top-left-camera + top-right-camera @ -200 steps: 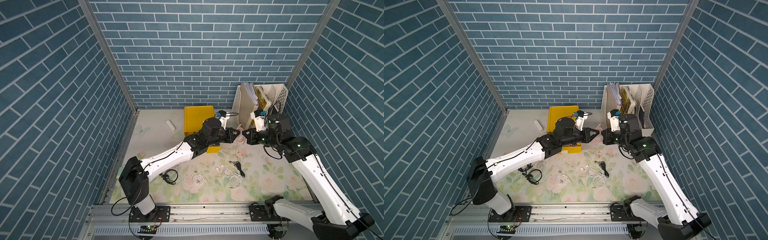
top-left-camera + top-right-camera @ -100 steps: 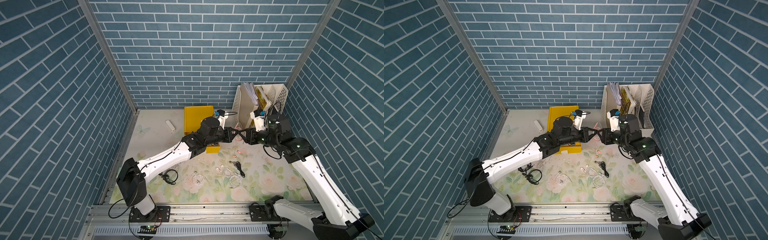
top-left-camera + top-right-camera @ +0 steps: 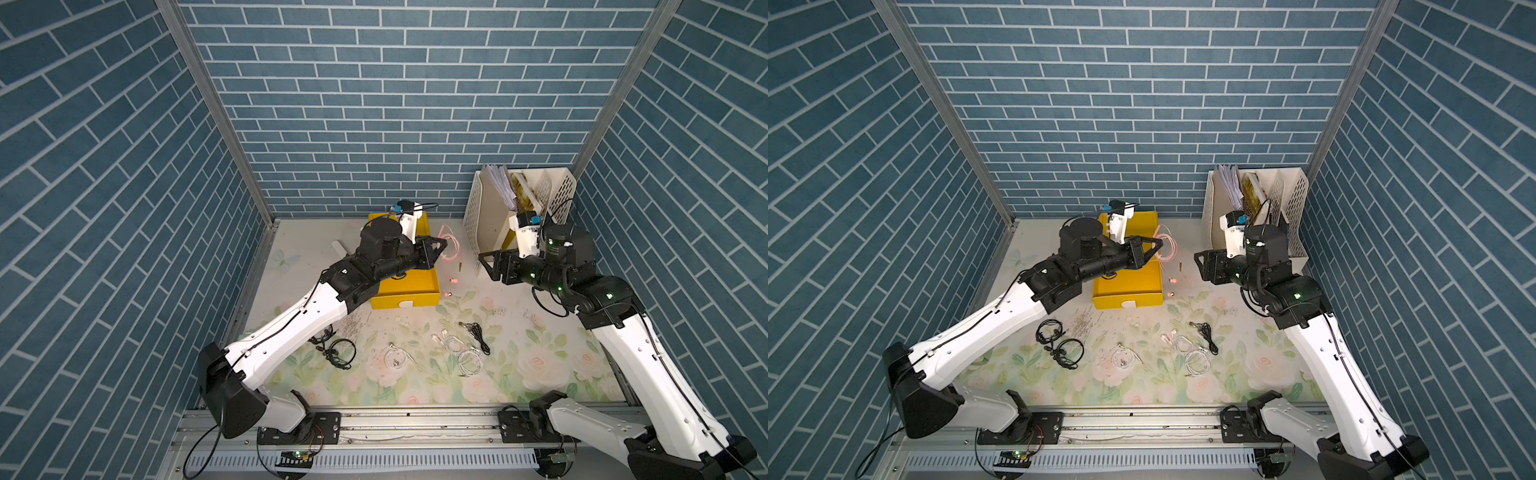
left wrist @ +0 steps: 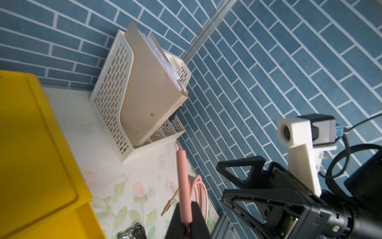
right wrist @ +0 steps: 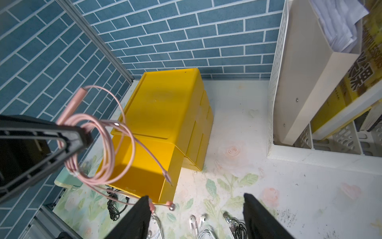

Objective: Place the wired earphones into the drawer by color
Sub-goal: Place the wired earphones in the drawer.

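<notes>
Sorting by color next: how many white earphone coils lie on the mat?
3, all on the mat's near half: left coil, middle coil, right coil close beside it. Others may be hidden.

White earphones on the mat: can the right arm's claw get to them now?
Probably yes: the right claw is open and empty, and the white earphones lie uncovered on the mat.

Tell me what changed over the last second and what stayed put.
The right gripper let go of the pink earphones: its fingers opened and it stayed about where it was, beside the file rack. The left gripper, shut on the cable, carried them back toward the yellow drawer. The other earphones on the mat stayed put.
</notes>
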Action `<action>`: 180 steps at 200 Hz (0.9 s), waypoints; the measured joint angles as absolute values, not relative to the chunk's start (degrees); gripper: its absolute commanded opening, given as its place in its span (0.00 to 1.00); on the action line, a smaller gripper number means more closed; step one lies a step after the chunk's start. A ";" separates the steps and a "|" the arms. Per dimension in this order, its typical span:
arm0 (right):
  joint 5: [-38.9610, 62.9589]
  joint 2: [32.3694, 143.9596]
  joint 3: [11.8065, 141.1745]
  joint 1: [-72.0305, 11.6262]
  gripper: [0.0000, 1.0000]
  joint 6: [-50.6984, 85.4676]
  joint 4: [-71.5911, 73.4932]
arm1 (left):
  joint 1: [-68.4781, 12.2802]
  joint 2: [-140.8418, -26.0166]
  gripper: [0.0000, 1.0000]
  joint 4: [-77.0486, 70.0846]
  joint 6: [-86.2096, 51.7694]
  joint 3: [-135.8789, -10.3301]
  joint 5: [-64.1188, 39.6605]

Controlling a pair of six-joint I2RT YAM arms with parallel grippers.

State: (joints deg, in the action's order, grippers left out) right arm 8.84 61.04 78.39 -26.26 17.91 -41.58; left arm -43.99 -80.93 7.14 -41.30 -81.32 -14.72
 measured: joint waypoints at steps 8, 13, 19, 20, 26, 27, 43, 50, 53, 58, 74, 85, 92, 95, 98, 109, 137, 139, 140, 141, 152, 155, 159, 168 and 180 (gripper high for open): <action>8.73 61.06 78.39 -26.26 0.73 17.91 -41.58 | -43.27 -80.66 0.11 7.81 -41.08 -82.08 -14.72; 8.64 61.06 78.39 -26.26 0.73 17.91 -41.58 | -42.96 -80.58 0.11 8.34 -40.91 -82.59 -14.74; 8.58 61.06 78.39 -26.26 0.73 17.91 -41.58 | -42.70 -80.53 0.11 8.82 -40.66 -83.26 -14.79; 8.58 61.06 78.39 -26.26 0.73 17.91 -41.58 | -42.68 -80.53 0.11 8.86 -40.64 -83.33 -14.79; 8.56 61.06 78.39 -26.26 0.73 17.91 -41.56 | -42.48 -80.51 0.11 9.34 -40.42 -83.99 -14.85; 8.56 61.06 78.39 -26.26 0.73 17.91 -41.56 | -42.48 -80.51 0.11 9.41 -40.40 -84.05 -14.85; 8.54 61.12 78.39 -26.26 0.73 17.91 -41.56 | -42.15 -80.44 0.11 10.17 -39.86 -85.14 -15.07; 8.51 61.17 78.39 -26.26 0.73 17.91 -41.54 | -41.95 -80.36 0.11 10.46 -39.70 -85.41 -15.22; 8.54 61.19 78.39 -26.26 0.73 17.91 -41.56 | -41.87 -80.31 0.11 10.57 -39.62 -85.43 -15.33; 8.54 61.23 78.39 -26.26 0.73 17.91 -41.56 | -41.71 -80.23 0.11 10.79 -39.55 -85.47 -15.38; 8.54 61.30 78.37 -26.26 0.73 17.91 -41.54 | -40.91 -79.96 0.11 11.60 -39.22 -85.47 -15.62; 8.54 61.34 78.37 -26.26 0.73 17.91 -41.52 | -40.32 -79.79 0.11 12.21 -39.09 -85.47 -15.68; 8.54 61.41 78.32 -26.26 0.72 17.91 -41.47 | -39.99 -79.61 0.11 12.51 -39.00 -85.47 -15.73; 8.54 61.43 78.28 -26.26 0.72 17.91 -41.43 | -39.88 -79.57 0.11 12.64 -38.96 -85.47 -15.73; 8.54 61.45 78.24 -26.26 0.73 17.91 -41.39 | -39.77 -79.46 0.11 12.73 -38.94 -85.47 -15.73; 8.54 61.58 78.02 -26.26 0.73 17.91 -41.25 | -39.42 -79.15 0.11 12.99 -38.79 -85.41 -15.75; 8.56 61.63 76.99 -26.26 0.72 17.91 -41.04 | -38.65 -77.80 0.11 13.02 -38.26 -84.20 -15.75; 8.56 61.63 76.93 -26.26 0.72 17.91 -41.04 | -38.57 -77.67 0.11 13.04 -38.24 -84.01 -15.75; 8.56 61.63 76.90 -26.26 0.72 17.91 -41.04 | -38.54 -77.62 0.11 13.02 -38.22 -83.94 -15.75; 8.56 61.63 76.86 -26.26 0.72 17.91 -41.04 | -38.50 -77.54 0.11 12.99 -38.17 -83.81 -15.75; 8.56 61.60 76.44 -26.26 0.72 17.91 -40.97 | -38.04 -76.95 0.11 13.02 -38.02 -82.76 -15.75; 8.56 61.60 76.34 -26.26 0.72 17.91 -40.95 | -37.91 -76.79 0.12 12.99 -37.98 -82.46 -15.75; 8.56 61.60 76.23 -26.26 0.72 17.91 -40.93 | -37.69 -76.62 0.12 13.02 -37.95 -82.00 -15.75; 8.56 61.60 75.90 -26.26 0.72 17.91 -40.75 | -37.26 -76.34 0.12 12.99 -37.91 -81.10 -15.77; 8.56 61.60 75.46 -26.24 0.72 17.91 -40.60 | -36.69 -76.18 0.12 12.97 -37.91 -80.07 -15.75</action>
